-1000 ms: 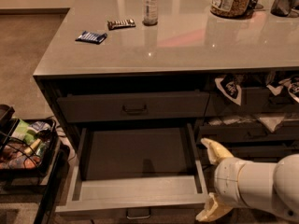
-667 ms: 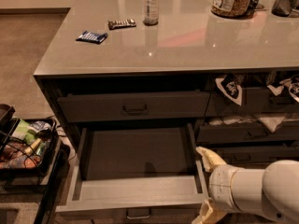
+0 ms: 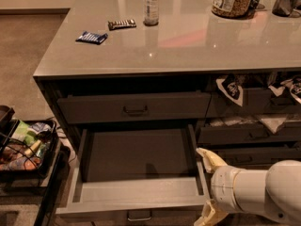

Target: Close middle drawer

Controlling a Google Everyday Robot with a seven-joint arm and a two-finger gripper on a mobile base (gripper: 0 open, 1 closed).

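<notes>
The middle drawer [image 3: 136, 192] is pulled far out from the dark grey cabinet, showing its long, shallow, empty interior. Its front sits at the bottom edge of the view, with a small metal bar handle [image 3: 139, 215] at centre. Above it, the top drawer [image 3: 134, 108] is pushed in. My gripper [image 3: 207, 186] is at the lower right, just beside the open drawer's right front corner. It is open, with one pale yellow fingertip [image 3: 207, 155] above and one below. It holds nothing.
On the countertop [image 3: 188, 46] stand a bottle [image 3: 151, 4], a snack bar [image 3: 122, 24], a blue packet [image 3: 91, 37] and a jar [image 3: 230, 0]. A black cart with snack bags [image 3: 23, 147] stands on the left. The right-hand drawers [image 3: 249, 133] have bags sticking out.
My gripper has moved a little to the left and down, closer to the open drawer's right front corner. The drawer has not moved.
</notes>
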